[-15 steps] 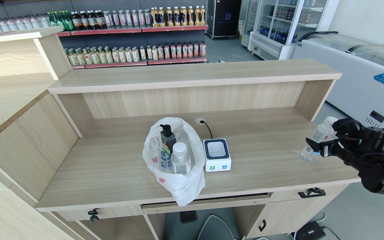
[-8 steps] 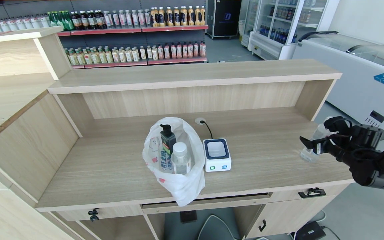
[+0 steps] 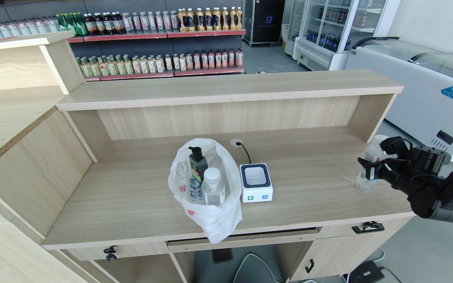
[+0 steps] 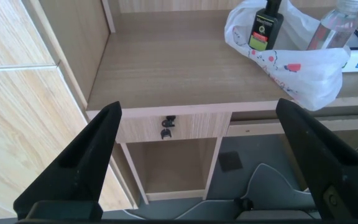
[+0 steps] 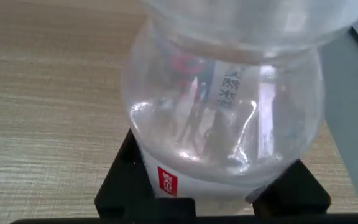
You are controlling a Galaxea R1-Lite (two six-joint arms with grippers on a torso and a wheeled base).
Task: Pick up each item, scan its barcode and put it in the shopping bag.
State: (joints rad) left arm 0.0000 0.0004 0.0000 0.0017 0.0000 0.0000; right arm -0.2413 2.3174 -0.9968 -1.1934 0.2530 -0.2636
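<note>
At the right end of the worktop [image 3: 309, 177], the bottle [image 3: 363, 181] stands upright close to the edge, gripped between the jaws of the right gripper [image 3: 372, 165]. The grasp is best kept gentle on the body, since thin plastic is likely to buckle. The bottle should then be lifted straight and carried, label down, over the scanner [image 3: 255, 182]. The bag [image 3: 210, 212] sits just left of the scanner, mouth open, with a pump bottle [image 3: 197, 163] and a capped bottle [image 3: 212, 186] inside. The left gripper [image 4: 197, 106] hangs spread off the worktop's left front. Beyond the wooden worktop, drink shelves [image 3: 159, 63], a chest freezer [image 3: 427, 78] and fridges [image 3: 328, 23] are seen.
</note>
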